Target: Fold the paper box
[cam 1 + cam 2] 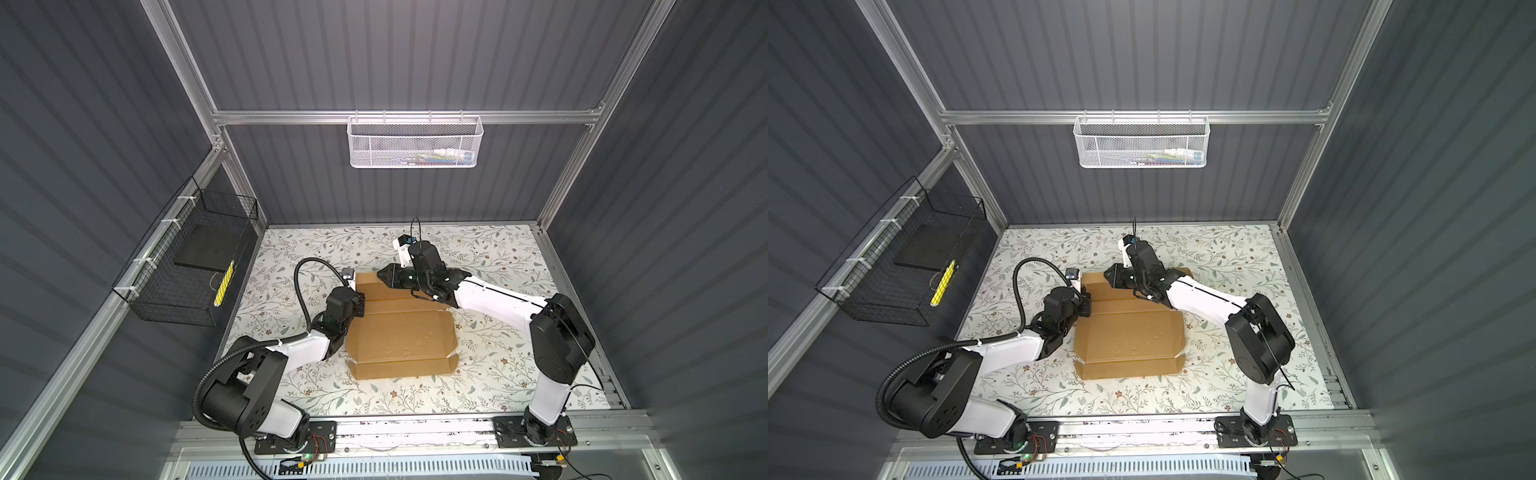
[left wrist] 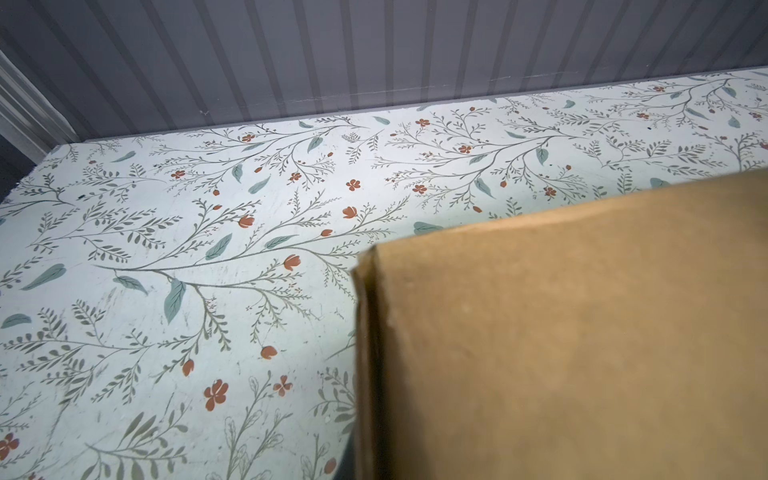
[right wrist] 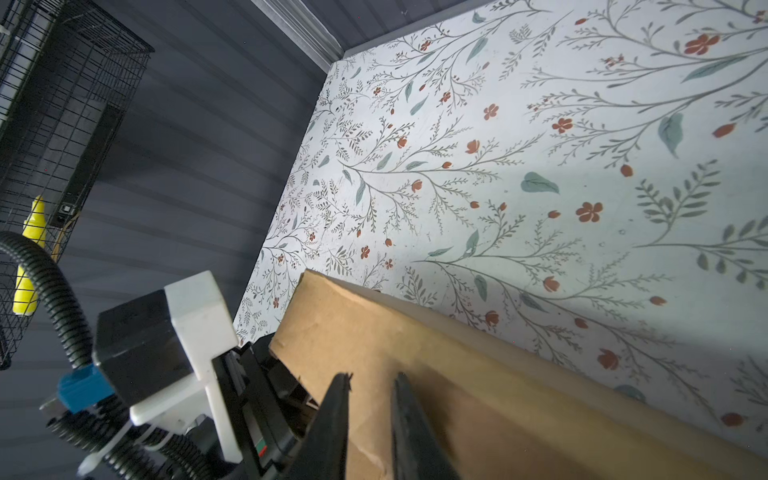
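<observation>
The paper box is brown cardboard lying mid-table, its front flap folded and its rear panels creased. My left gripper sits at the box's left rear edge. In the left wrist view the cardboard shows its broad face at the lower right and hides the fingers, so it is shut on that flap. My right gripper reaches across to the rear left corner. Its two fingers stand a narrow gap apart over the rear panel, with nothing seen pinched between them.
A black wire basket on the left wall holds a black slab and a yellow item. A white mesh basket hangs on the rear rail. The flowered tabletop surrounds the box.
</observation>
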